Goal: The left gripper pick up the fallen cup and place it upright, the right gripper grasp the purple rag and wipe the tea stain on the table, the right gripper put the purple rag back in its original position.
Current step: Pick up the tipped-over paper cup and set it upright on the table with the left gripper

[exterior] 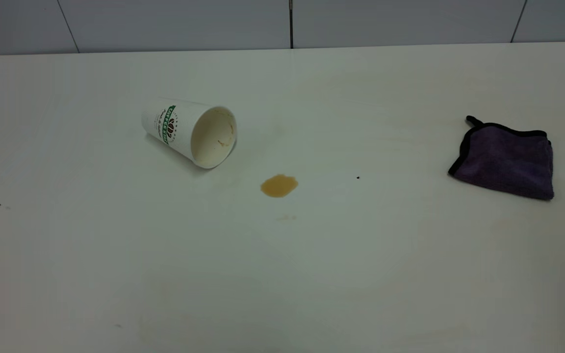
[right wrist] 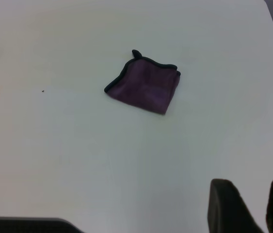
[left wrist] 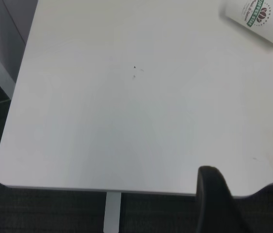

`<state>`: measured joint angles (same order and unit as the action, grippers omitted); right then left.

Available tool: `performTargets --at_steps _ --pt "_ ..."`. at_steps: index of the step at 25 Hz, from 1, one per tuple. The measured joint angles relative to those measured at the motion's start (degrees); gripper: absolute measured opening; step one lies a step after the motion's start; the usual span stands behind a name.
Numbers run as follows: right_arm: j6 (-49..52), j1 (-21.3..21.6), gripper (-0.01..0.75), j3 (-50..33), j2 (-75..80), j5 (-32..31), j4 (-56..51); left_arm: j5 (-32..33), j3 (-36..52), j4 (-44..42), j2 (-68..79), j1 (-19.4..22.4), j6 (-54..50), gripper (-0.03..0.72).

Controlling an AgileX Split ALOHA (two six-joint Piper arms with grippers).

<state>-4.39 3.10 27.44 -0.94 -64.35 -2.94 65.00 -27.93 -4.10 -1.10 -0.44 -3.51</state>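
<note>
1. Left gripper [left wrist: 245, 204] hangs near the table [exterior: 115, 274] edge, well apart from the cup [exterior: 189, 131]; fingers parted, holding nothing
2. Cup lies on its side, mouth toward four o'clock, tea stain [exterior: 279, 185] near it
3. Advice: close across the cup's mid-body gently, tilt base down
4. Right gripper [right wrist: 248, 206] idle, open, purple rag [exterior: 505, 159] untouched at three o'clock
</note>
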Motion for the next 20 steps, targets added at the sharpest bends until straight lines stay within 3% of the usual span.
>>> performTargets --at_steps 12,20 --pt "0.00 0.00 0.238 0.00 0.00 0.00 0.00 -0.19 -0.08 -0.34 1.04 0.00 -0.06 0.379" --pt "0.00 0.00 0.238 0.00 0.00 0.00 0.00 -5.36 -13.47 -6.32 25.89 0.00 -2.49 0.379"
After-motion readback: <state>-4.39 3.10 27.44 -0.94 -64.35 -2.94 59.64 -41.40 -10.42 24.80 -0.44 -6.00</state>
